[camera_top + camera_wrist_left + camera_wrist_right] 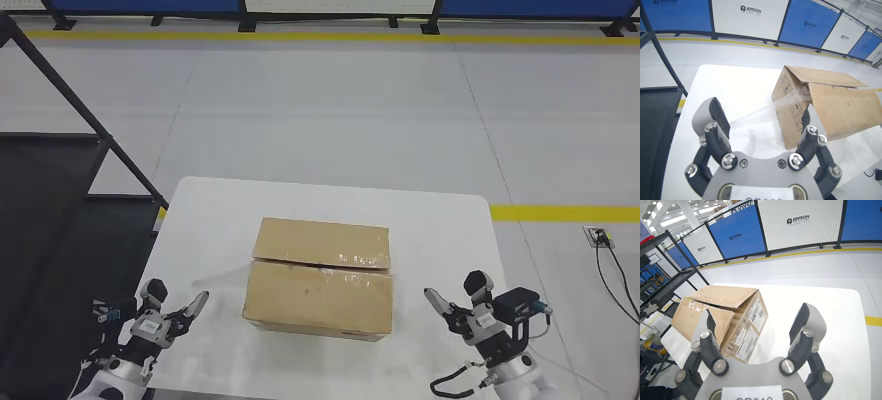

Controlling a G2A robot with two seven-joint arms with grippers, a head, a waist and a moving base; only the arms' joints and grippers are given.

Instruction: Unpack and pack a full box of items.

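Note:
A brown cardboard box (320, 280) (831, 102) (719, 311) lies in the middle of the white table (440, 240), its two top flaps folded down with a narrow seam between them. A strip of clear tape (772, 108) trails off one end of the box. My left gripper (175, 305) (762, 113) stands open near the table's front left corner, apart from the box. Open too, my right gripper (455, 296) (755, 323) hangs by the front right corner, level with the box's labelled end, with nothing between its fingers.
A black metal rack (60, 200) (668, 275) stands off the table's left side. Bare table (829, 306) lies behind the box and to both sides. Cables (615, 275) run over the floor at the right.

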